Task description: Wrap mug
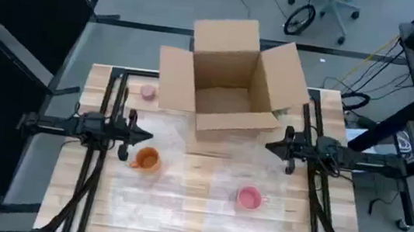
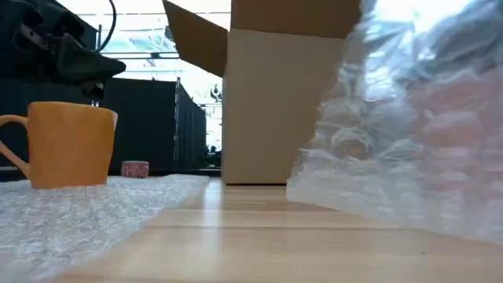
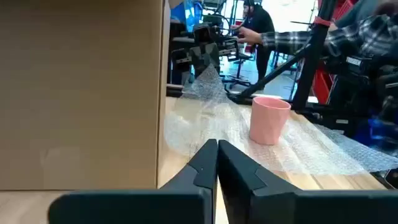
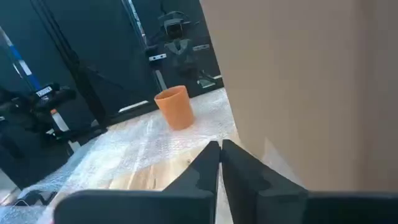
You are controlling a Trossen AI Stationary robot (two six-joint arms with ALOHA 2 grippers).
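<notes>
An orange mug stands upright on the bubble wrap at the table's left of centre; the low view shows the orange mug too. A pink mug stands upright on the wrap nearer the front right, and the left wrist view shows the pink mug. My left gripper hovers shut just beyond the orange mug, pointing right. My right gripper hovers shut by the box's near right corner, pointing left. Neither touches anything.
An open cardboard box stands at the far centre, flaps up, between the two grippers. A small pink roll lies left of it. A raised fold of bubble wrap fills the low view's right. People stand in the room beyond the table.
</notes>
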